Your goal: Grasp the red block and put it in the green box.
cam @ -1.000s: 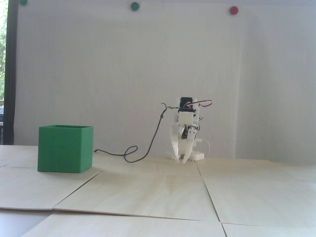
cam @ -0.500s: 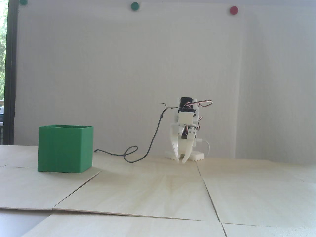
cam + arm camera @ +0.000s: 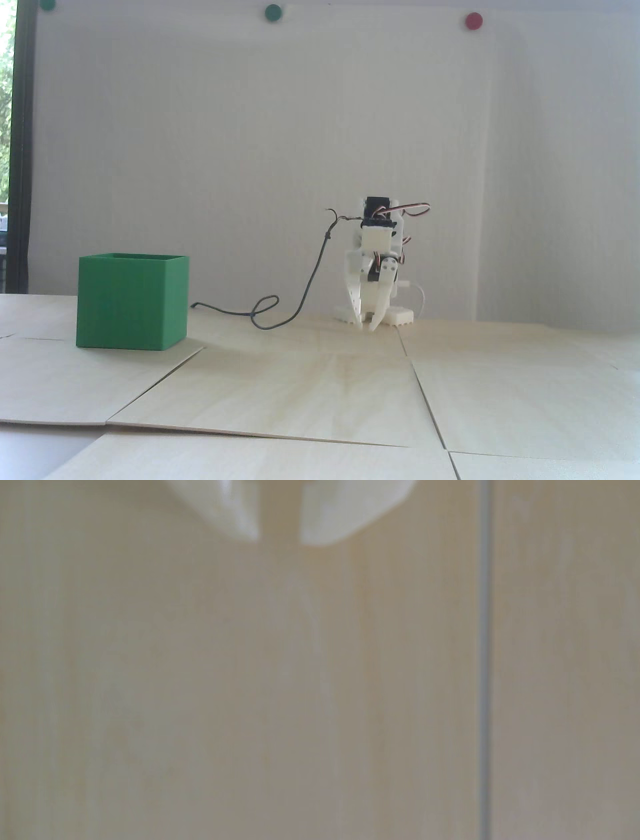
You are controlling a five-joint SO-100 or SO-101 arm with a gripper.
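Fingertips point(image 3: 242, 518) of our gripper point(image 3: 366, 327) hang slightly parted and empty just above the pale wooden table point(image 3: 320, 390), while we see the green box point(image 3: 131, 301) standing well to the left in the fixed view, a dark cable point(image 3: 280, 315) looping between them.

Almost nothing differs from the earlier pictures in the fixed view. The white plastic two-finger gripper point(image 3: 366, 326), pointing down at the pale wooden table point(image 3: 320, 390) near its far edge, may sit a touch higher, its tips slightly apart and holding nothing.
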